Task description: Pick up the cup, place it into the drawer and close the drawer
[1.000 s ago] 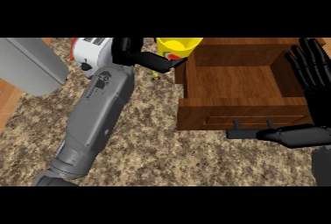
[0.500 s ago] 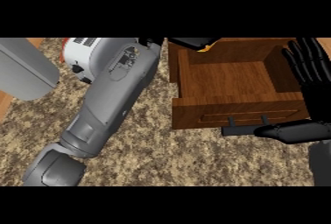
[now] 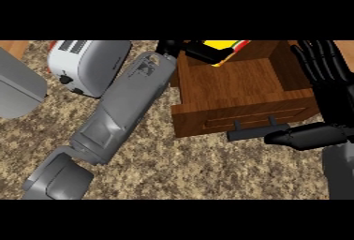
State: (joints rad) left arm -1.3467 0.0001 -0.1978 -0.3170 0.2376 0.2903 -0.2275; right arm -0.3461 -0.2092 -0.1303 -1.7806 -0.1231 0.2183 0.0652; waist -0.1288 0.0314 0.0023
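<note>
The left robot hand grasps the yellow cup, holding it over the rear of the open drawer. The right robot hand, fingers released, rests beside the drawer's right wall.

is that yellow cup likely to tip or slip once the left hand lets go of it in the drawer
Probably stiff and light: the yellow cup keeps its shape in the left hand. It looks tilted over the open drawer, so it may tip or roll on the flat wooden floor.
</note>
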